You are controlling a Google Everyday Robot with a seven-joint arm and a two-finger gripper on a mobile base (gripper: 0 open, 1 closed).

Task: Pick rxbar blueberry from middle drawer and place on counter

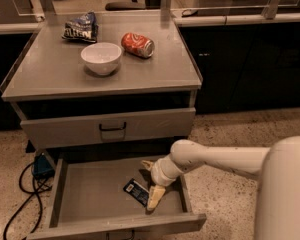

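Note:
The rxbar blueberry (138, 191), a small dark wrapper with a white patch, lies flat on the floor of the open middle drawer (90, 204), right of its centre. My gripper (151, 182) is down inside the drawer, just right of the bar. It is open, with one pale finger (155, 197) touching or nearly touching the bar's right end and the other further back. It holds nothing. The counter (155, 74) is the grey top of the cabinet above.
On the counter stand a white bowl (101, 58), a red soda can (138, 44) lying on its side and a blue chip bag (81, 28). The upper drawer front (110, 127) is shut. Black cables and a blue box (41, 165) lie on the floor at the left.

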